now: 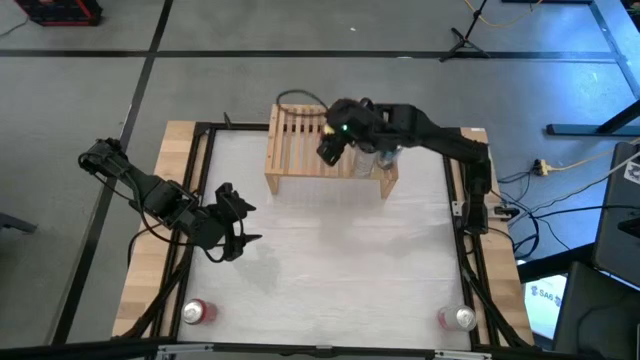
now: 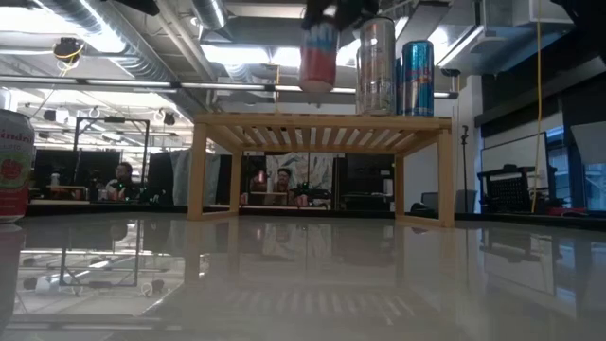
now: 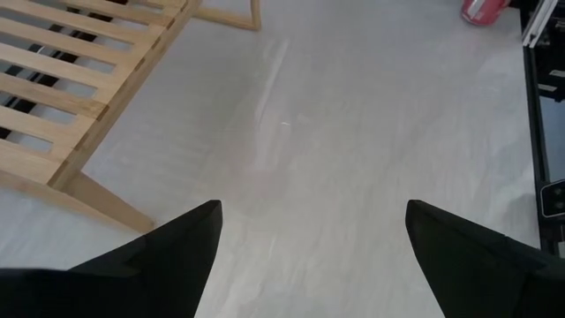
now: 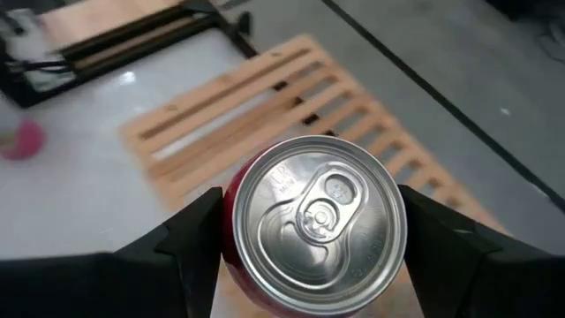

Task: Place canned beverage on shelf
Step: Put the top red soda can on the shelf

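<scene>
High view puts your right gripper (image 1: pixel 333 148) over the shelf (image 1: pixel 300 140) at the far middle of the table (image 1: pixel 330 250), arm reaching in from the right edge. Right wrist view: its fingers (image 4: pixel 190 243) are clamped on both sides of a red can (image 4: pixel 309 225), silver top with pull tab facing the camera, slats of the shelf (image 4: pixel 265 97) below it. Low view shows that held can (image 2: pixel 318 57) upright and hanging just above the shelf top (image 2: pixel 322 123), a clear gap under it (not touching the wood). Just right of it two cans already stand on the slats, a silver one (image 2: pixel 376 66) and a blue one (image 2: pixel 418 78), close beside each other. Your left gripper (image 1: pixel 232 222) sits at the left side of the table, well apart from the shelf, fingers (image 3: pixel 168 256) spread wide with nothing between them, only bare tabletop. Two more cans wait near the front edge: a red one (image 1: pixel 197 313) at near left (also big at the low view's left edge (image 2: pixel 13 166)) and a silver-topped one (image 1: pixel 457 319) at near right.
</scene>
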Controlling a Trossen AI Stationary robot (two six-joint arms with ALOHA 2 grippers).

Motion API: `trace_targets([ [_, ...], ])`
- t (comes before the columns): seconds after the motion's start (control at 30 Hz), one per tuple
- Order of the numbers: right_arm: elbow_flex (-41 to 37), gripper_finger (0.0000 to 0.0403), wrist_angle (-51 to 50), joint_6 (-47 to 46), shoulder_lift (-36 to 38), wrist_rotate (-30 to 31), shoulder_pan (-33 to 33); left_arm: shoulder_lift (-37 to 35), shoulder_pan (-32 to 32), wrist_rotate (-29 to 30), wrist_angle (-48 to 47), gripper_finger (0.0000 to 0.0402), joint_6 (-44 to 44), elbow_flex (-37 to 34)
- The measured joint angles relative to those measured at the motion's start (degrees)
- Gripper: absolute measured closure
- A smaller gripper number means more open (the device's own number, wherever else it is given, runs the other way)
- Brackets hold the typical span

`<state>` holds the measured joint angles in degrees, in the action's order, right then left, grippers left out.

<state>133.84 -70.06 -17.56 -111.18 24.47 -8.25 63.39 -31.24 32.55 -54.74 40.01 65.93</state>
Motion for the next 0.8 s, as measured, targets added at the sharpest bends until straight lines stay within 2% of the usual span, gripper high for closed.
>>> trace_targets([
  [0.1, 0.0, 0.014, -0.1, 1.7, -0.3, -0.2, -1.9, 0.0, 0.0, 0.0, 0.0, 0.0054, 0.2, 0.0],
  [0.33, -3.1, 0.014, 0.8, 4.8, -1.5, -5.9, -4.6, 0.0, 0.0, 0.0, 0.0, 0.0054, 0.3, 0.0],
  [0.57, -7.0, 0.014, 3.2, 6.1, -1.4, -6.8, -5.4, 0.0, 0.0, 0.0, 0.1, 0.0054, 0.3, 0.0],
  [0.8, -7.5, 0.014, 2.8, 6.8, -1.3, -6.3, -6.1, 0.0, 0.0, 0.0, 0.1, 0.0054, 0.3, 0.0],
])
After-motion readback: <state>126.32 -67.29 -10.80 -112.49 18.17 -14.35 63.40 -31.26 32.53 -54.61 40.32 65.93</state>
